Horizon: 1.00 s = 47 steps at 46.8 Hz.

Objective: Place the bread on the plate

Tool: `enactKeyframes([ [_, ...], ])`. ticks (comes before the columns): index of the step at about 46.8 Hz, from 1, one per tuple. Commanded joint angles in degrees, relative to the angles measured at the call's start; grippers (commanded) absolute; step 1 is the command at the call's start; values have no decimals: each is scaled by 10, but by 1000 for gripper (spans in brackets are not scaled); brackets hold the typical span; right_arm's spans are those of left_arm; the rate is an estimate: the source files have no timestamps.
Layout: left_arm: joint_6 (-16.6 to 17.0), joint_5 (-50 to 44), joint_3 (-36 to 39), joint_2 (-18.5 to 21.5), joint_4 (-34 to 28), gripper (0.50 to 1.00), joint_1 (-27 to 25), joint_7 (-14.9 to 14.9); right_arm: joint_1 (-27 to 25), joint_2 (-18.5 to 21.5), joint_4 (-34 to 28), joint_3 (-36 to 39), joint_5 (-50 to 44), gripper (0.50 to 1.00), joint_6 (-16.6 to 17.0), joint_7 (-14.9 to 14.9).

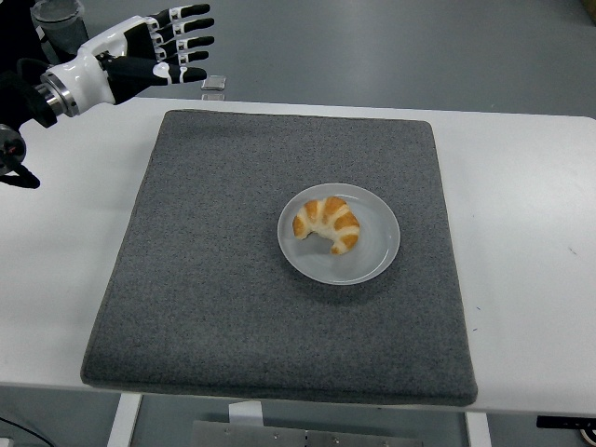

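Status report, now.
Left hand open, empty, raised at the far left corner. Right arm out of view. Bread sits on the plate. Nothing in the way.

Grey floor (391,47) beyond a white table (521,233), dark container (58,20) at top left.

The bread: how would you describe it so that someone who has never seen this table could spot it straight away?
On the white table lies a big grey mat. Right of the mat's middle sits a round pale plate, and the bread rests on it: a curved golden-brown croissant with pale stripes, the only food in sight.
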Motion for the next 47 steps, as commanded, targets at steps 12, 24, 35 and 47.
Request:
enactKeyframes([
  [12,-14,-146,0,-5,53,1000,20,50,0,0,0,0,0,930,0,0],
  [24,-12,-232,-1,-6,54,1000,41,54,0,0,0,0,0,930,0,0],
  [35,-8,-282,0,-7,64,999,54,68,0,0,0,0,0,930,0,0],
  [47,-8,-295,-2,-7,68,999,62,68,1,0,3,0,3,930,5,0],
])
